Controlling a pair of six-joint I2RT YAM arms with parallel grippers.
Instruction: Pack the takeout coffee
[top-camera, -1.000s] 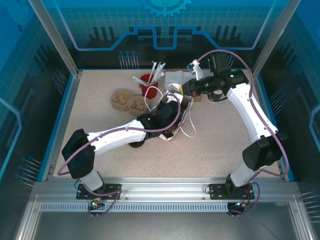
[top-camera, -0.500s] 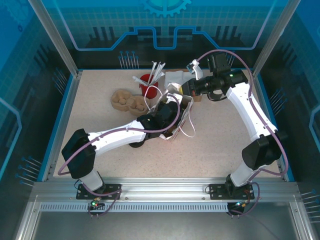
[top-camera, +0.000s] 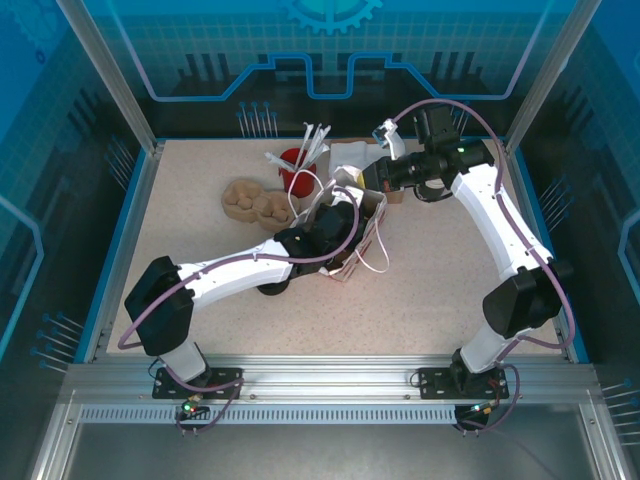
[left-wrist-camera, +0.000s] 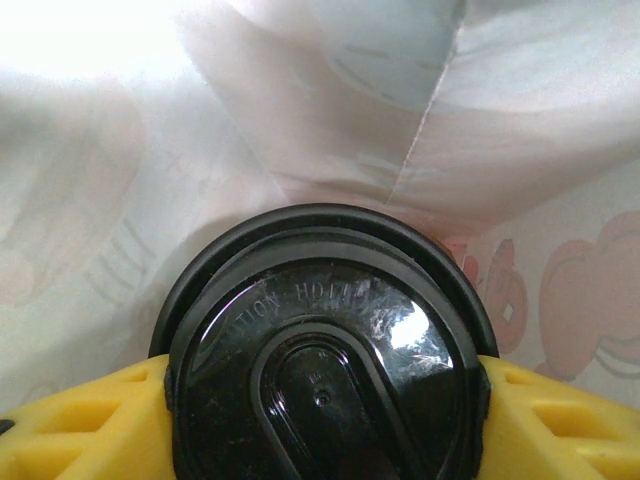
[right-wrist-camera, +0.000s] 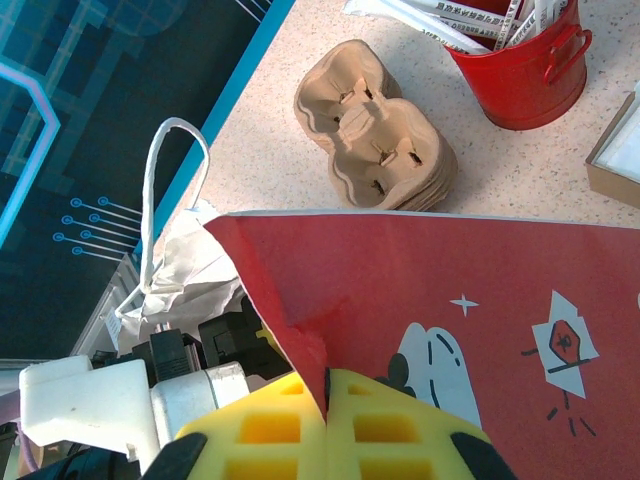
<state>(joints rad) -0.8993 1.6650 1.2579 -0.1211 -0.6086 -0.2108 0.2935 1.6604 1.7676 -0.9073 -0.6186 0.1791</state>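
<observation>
Grip status: the left gripper grasps the takeout coffee, one jaw on either side of its black lid, with the cup inside the bag. The right gripper is clenched on the bag's red rim, probably to hold the mouth open for loading.

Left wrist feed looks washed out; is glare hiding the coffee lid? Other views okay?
Left wrist: bag lining blown out white top-left; takeout coffee lid has one small highlight, lettering readable. Right wrist: sharp, evenly lit. Top external: evenly lit, clear.
</observation>
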